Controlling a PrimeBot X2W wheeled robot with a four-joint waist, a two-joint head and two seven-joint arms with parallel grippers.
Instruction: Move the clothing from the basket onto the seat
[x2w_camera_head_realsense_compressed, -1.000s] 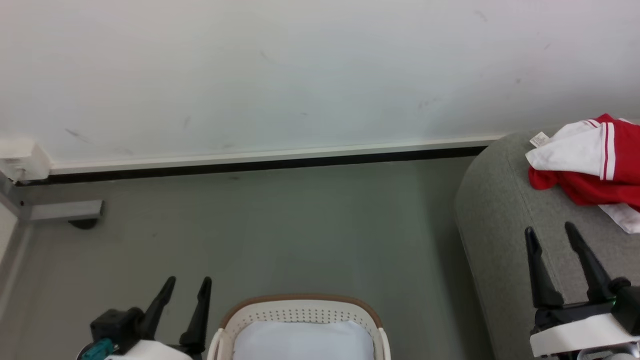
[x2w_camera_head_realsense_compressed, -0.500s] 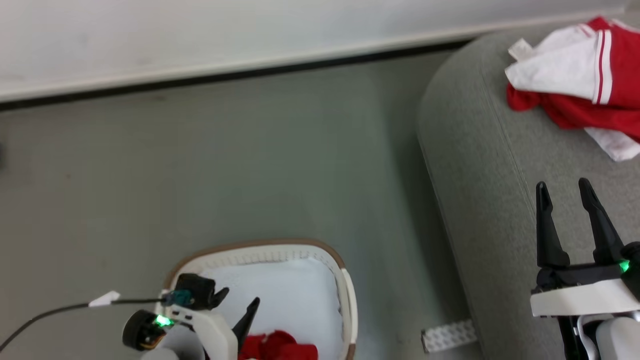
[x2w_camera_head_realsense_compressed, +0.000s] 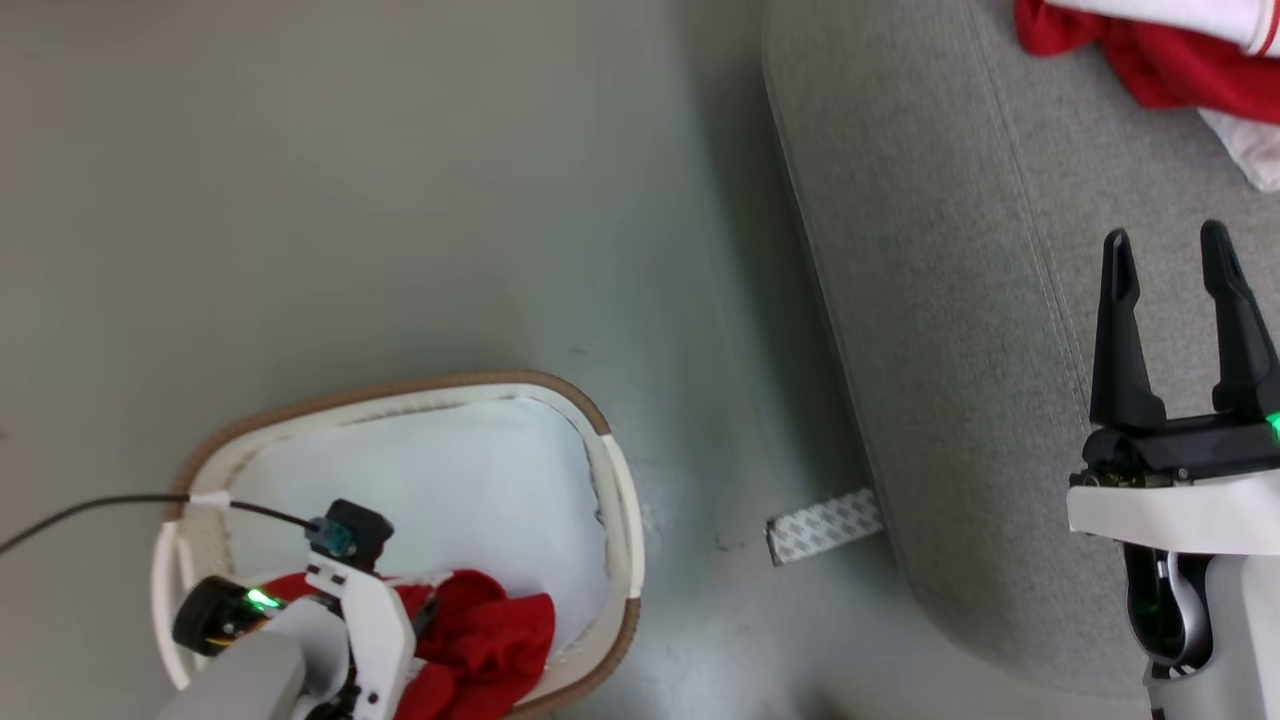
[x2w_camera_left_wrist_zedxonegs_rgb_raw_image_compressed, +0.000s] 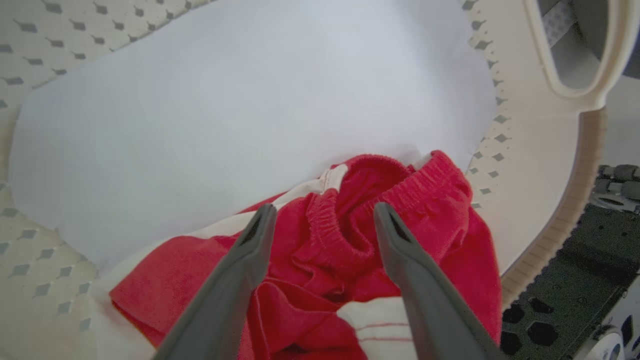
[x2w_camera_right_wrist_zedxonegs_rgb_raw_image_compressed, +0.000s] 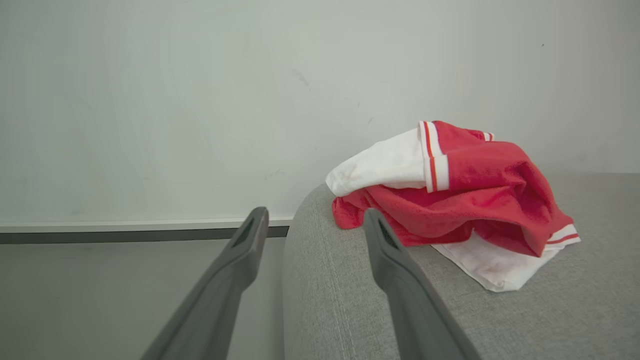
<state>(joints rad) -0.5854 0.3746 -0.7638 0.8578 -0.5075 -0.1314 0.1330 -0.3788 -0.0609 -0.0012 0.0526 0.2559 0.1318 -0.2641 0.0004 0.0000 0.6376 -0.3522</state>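
One red sportswear garment with white panels and striped trim (x2w_camera_right_wrist_zedxonegs_rgb_raw_image_compressed: 475, 190) already lies on the large grey woven-fabric seat (x2w_camera_head_realsense_compressed: 930, 300), near its rounded end. The other piece, a crumpled red garment with an elastic waistband (x2w_camera_left_wrist_zedxonegs_rgb_raw_image_compressed: 345, 240), sits in the oval white perforated plastic basket with the brown rim (x2w_camera_head_realsense_compressed: 603, 430). It rests on the plain pale bluish-white sheet (x2w_camera_left_wrist_zedxonegs_rgb_raw_image_compressed: 225, 110), at the end of the basket nearest the robot.

Your left gripper (x2w_camera_left_wrist_zedxonegs_rgb_raw_image_compressed: 325, 209) is down inside the basket with its fingers spread apart, one on each side of the bunched waistband, and it grasps nothing as yet. You cannot tell from these views whether the tips touch the cloth. Your right gripper (x2w_camera_head_realsense_compressed: 1166, 236) hangs over the near part of the seat with its fingers parted and empty, well apart from the garment lying there.

The step in hand looks like the pick. Sink the left fingers until the gathered waistband ridge lies deep between them, then close. That thick fold should give a firmer hold than the loose flat cloth beside it. Keep the tips on red only, because the sheet lies just beside and under the fold and could come up with it. Lift straight up until the trailing cloth clears the brown rim before you swing toward the seat, or the light basket may tip or drag
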